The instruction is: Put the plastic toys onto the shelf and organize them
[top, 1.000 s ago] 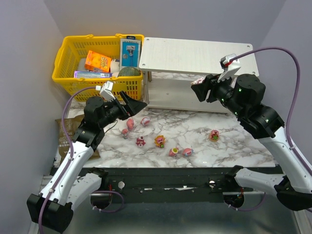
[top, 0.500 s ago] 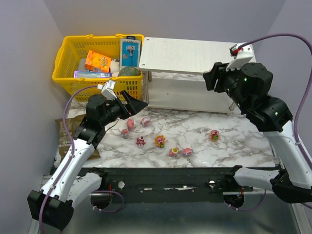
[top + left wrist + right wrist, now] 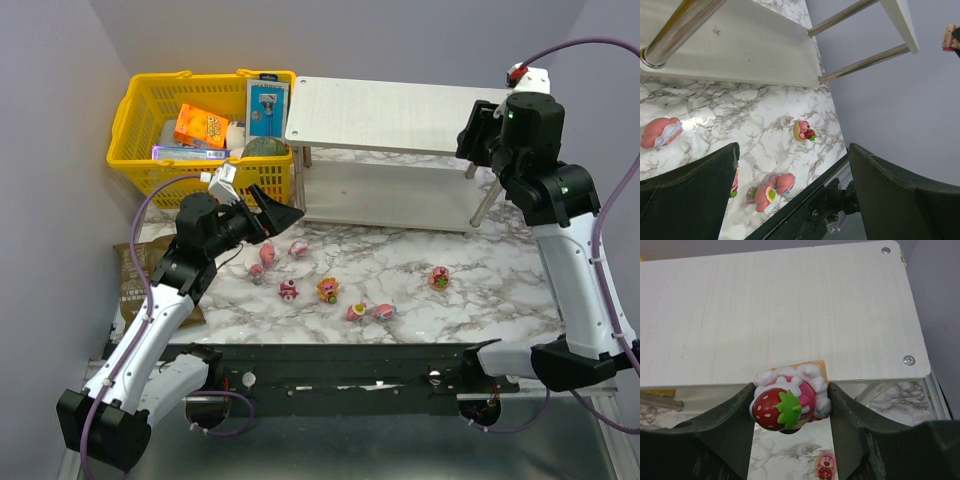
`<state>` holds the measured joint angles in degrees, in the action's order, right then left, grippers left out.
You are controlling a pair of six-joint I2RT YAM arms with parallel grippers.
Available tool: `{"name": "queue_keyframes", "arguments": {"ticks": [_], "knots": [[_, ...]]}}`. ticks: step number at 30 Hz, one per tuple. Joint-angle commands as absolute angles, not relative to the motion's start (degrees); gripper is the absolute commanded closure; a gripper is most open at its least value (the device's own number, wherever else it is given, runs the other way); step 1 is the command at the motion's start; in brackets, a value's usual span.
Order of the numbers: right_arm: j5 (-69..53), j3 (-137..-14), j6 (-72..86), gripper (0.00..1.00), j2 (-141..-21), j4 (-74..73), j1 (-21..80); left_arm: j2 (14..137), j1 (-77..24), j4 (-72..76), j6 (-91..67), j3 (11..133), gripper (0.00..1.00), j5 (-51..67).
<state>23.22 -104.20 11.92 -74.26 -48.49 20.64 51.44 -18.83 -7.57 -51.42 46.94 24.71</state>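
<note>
Marble-veined table [image 3: 420, 262] carries everything, and the white wood-grain shelf [image 3: 390, 112] stands along its far side. The right fingers [image 3: 474, 130] are raised at the shelf's right end, clamped on a strawberry-topped pink toy [image 3: 786, 401]. In the wrist view it sits in line with the top board's near edge, not over its middle. The left fingers [image 3: 278, 214] are spread wide and empty, high above the loose toys [image 3: 328, 290] scattered on the table before the shelf. My worry is that, released here, the toy would clip that edge and tumble down. Glossy and rounded, it could also roll when set down.
</note>
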Motion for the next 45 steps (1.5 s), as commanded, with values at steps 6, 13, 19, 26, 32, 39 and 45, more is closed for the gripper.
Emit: {"name": "queue_keyframes", "arguments": {"ticks": [6, 13, 19, 26, 32, 39, 45], "knots": [[19.0, -106.6, 14.9, 0.7, -77.6, -51.0, 13.1, 50.1, -19.0, -5.4, -50.7, 46.8, 0.01, 26.1], [16.3, -105.6, 17.6, 0.71, -79.5, -48.6, 9.7, 50.4, -19.0, -5.4, -50.3, 47.0, 0.01, 26.2], [14.1, -108.8, 18.9, 0.71, -83.0, -50.9, 6.6, 50.3, -19.0, -5.7, -49.9, 47.0, 0.01, 25.8], [13.9, -114.3, 18.6, 0.67, -86.9, -56.8, 5.2, 51.2, -19.0, -6.0, -49.3, 47.2, 0.01, 25.2], [13.4, -115.6, 19.0, 0.58, -88.4, -58.7, 5.2, 52.9, -19.0, -7.0, -49.0, 48.0, 0.01, 25.5], [12.7, -115.0, 19.2, 0.47, -88.8, -60.1, 4.9, 53.4, -19.0, -6.9, -49.2, 48.0, 0.01, 25.6], [12.7, -114.5, 18.7, 0.33, -89.1, -59.9, 4.7, 53.9, -19.0, -6.6, -49.4, 47.8, 0.01, 25.8]]}}
